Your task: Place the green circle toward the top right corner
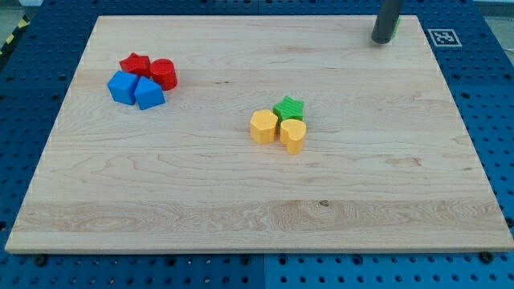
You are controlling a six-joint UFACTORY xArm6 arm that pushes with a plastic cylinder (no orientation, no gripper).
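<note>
**Desk:** What is the setting?

**Arm:** A pale wooden board [241, 201] with grain running side to side lies on a blue perforated table [498, 120]. A black-and-white marker tag [444, 37] sits just off the board at 1 o'clock, and a strip of yellow-and-black tape [11, 38] shows at the view's far 10 o'clock edge.

**Desk:** And the green circle?

**Arm:** The green circle [397, 29] is at the board's 1 o'clock corner, near the top edge. Only a sliver shows, at the 3 o'clock side of my rod. Its facing and long axis cannot be told.

**Desk:** Where is the arm?

**Arm:** My tip [381, 41] is down on the board, right against that sliver on its 9 o'clock side. The arm ends in a plain dark rod, so I cannot tell any jaw state from this view.

**Desk:** The other blocks?

**Arm:** Near centre, a green star [289, 107] touches a yellow hexagon [263, 127] at its 8 o'clock and a yellow heart [293, 135] at its 6 o'clock. At the board's 10 o'clock, a red star [135, 64] and red cylinder [164, 74] huddle with two blue blocks [122, 87], shapes unclear.
</note>
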